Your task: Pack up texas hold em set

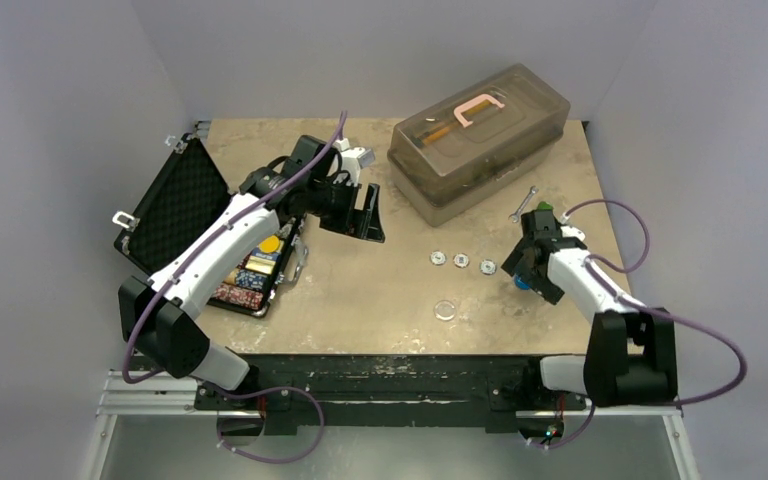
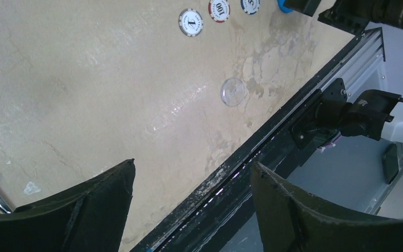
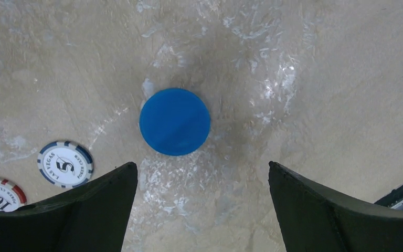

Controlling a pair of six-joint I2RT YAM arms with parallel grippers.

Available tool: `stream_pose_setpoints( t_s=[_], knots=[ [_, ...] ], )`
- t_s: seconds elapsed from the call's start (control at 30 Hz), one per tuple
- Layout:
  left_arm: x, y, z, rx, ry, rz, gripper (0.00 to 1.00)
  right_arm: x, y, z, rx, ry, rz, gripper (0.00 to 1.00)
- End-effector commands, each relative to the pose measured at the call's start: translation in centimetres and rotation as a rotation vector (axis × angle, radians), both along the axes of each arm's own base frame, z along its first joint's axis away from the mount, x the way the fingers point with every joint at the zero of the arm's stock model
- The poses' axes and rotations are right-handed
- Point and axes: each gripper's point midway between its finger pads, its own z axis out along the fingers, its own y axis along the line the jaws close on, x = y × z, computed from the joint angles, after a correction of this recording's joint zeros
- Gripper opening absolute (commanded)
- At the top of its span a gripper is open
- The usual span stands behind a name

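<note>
The set's black briefcase lies open at the table's left, foam lid raised, with rows of coloured chips inside. My left gripper hovers right of the case, open and empty. Three loose chips lie mid-table, also visible in the left wrist view. A clear disc rests nearer the front edge. My right gripper is open just above the table. A blue disc lies just ahead of its fingertips, untouched. The "5" chip lies beside its left finger.
A translucent grey tub with a pink handle on top stands at the back right. A wrench and a green-handled tool lie just behind my right gripper. The table's black front edge runs close by.
</note>
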Motion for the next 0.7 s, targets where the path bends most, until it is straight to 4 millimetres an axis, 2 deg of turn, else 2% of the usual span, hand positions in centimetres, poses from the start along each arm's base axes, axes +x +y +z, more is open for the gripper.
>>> stream_pose_setpoints(
  t_s=[0.0,0.13,0.23,0.33,0.67],
  knots=[
    [-0.2,-0.5,1.9,-0.039,-0.069,-0.048,0.77,2.8,-0.4,0.1,0.066,0.003,0.057,0.89],
    [-0.1,-0.5,1.6,-0.031,-0.069,-0.048,0.77,4.2,-1.5,0.1,0.055,0.028,0.056,0.87],
    [-0.2,-0.8,1.4,-0.038,-0.05,-0.057,0.77,4.7,-0.8,-0.6,0.098,0.034,0.059,0.85],
    [-0.4,-1.0,1.4,-0.055,-0.036,-0.067,0.77,4.9,-0.3,-1.0,0.126,0.039,0.064,0.77],
    [-0.5,-1.3,1.4,-0.071,-0.025,-0.077,0.77,5.1,0.2,-2.3,0.159,0.065,0.054,0.75]
  ],
)
